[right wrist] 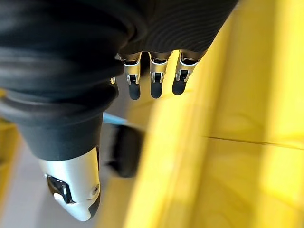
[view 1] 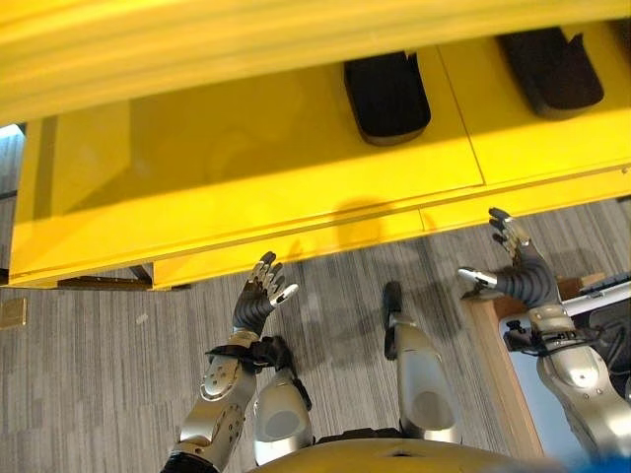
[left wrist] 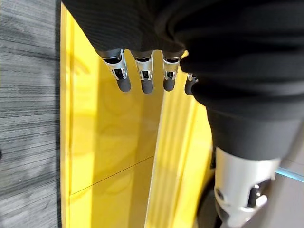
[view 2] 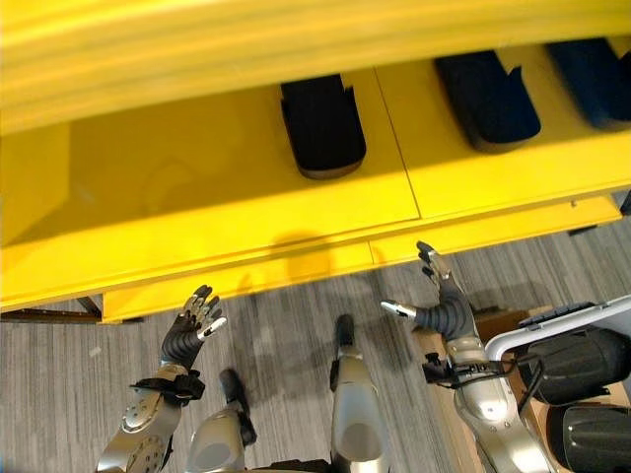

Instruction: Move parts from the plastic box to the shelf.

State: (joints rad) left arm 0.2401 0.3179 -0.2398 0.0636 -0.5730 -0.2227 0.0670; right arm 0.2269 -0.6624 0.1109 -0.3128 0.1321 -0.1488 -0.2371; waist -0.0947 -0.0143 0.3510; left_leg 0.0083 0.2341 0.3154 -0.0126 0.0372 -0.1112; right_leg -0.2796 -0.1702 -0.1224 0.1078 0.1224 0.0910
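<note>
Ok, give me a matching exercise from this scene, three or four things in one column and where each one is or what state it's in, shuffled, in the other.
Things:
1. left hand
2. right hand
3. black part
4. plastic box

Places or states:
A. lying on the yellow shelf
B. open, empty, raised next to the white box rim
C. on the robot's right, holding dark parts
D. open, empty, raised before the shelf's front edge, far from the box

Pairs: 1-D, 2-B, 3-A, 4-C

The right robot hand (right wrist: 142, 57), fingers straight, hangs in front of the yellow shelf (right wrist: 237, 142) beside a dark part (right wrist: 124, 151).
</note>
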